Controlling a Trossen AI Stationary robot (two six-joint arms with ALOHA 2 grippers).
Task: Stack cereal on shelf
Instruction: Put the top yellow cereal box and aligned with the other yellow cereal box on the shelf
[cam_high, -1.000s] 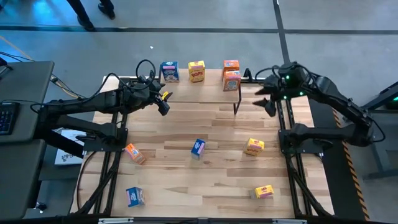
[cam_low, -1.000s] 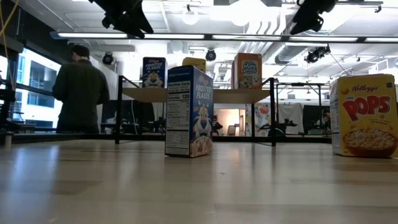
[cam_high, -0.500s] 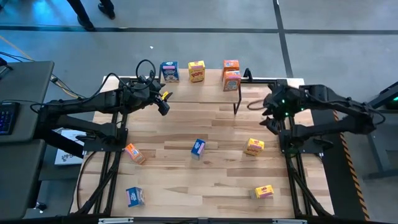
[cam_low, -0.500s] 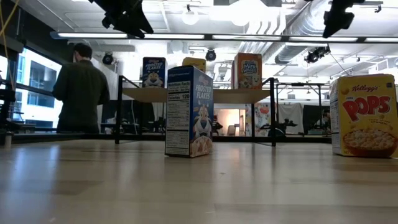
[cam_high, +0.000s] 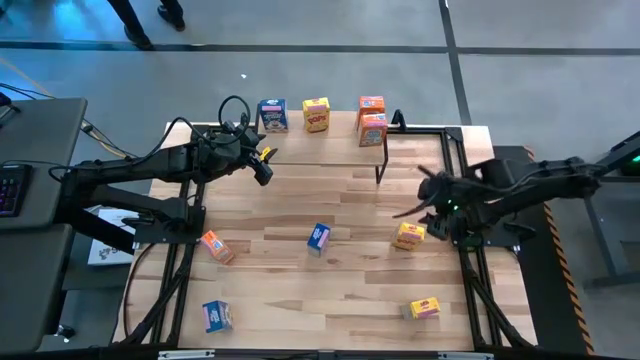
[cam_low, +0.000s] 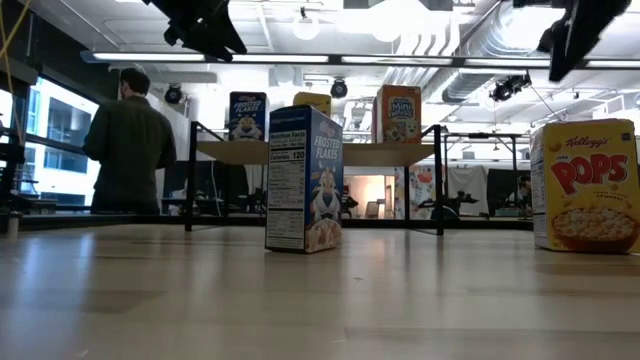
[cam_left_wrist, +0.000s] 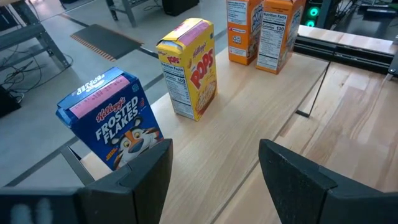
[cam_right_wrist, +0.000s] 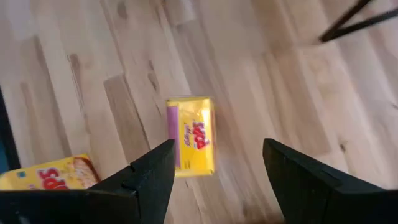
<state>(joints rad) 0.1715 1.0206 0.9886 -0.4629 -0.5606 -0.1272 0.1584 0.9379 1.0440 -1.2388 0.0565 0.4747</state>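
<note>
Above the yellow cereal box (cam_high: 409, 235) on the table (cam_high: 350, 300), right hand (cam_high: 432, 205) hung open, empty; left hand (cam_high: 262, 168) waited open by the shelf (cam_high: 340, 140).

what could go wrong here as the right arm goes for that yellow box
The open right tool hangs over the upright yellow box; coming down off-centre may tip it instead of straddling it. A second yellow box shows in the right wrist view, so the target could be confused. Carrying it to the shelf may bump the orange-red boxes there.
</note>
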